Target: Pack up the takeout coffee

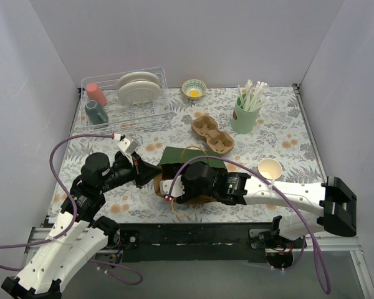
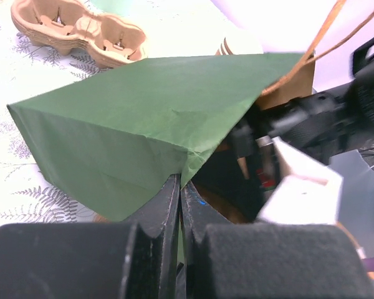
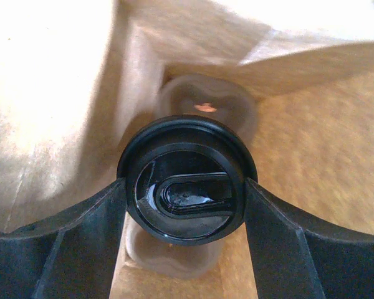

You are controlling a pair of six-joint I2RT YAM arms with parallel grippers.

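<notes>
Carefully, we should lower the coffee (image 3: 184, 187) straight and level, letting go only once it sits on the bag's floor. Our right hand (image 3: 184, 196) clamps it from both sides, deep inside the bag (image 2: 131, 124); our left hand (image 2: 179, 208) is pinched closed on the bag's green edge. The black lid (image 3: 193, 134) looks glossy and firmly seated.

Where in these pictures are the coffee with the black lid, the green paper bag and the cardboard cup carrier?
takeout coffee (image 3: 187, 187): right wrist view, centre of its black lid.
green paper bag (image 2: 124, 124): left wrist view, its broad flat side.
cardboard cup carrier (image 1: 213, 134): top external view, middle, between its wells.
</notes>
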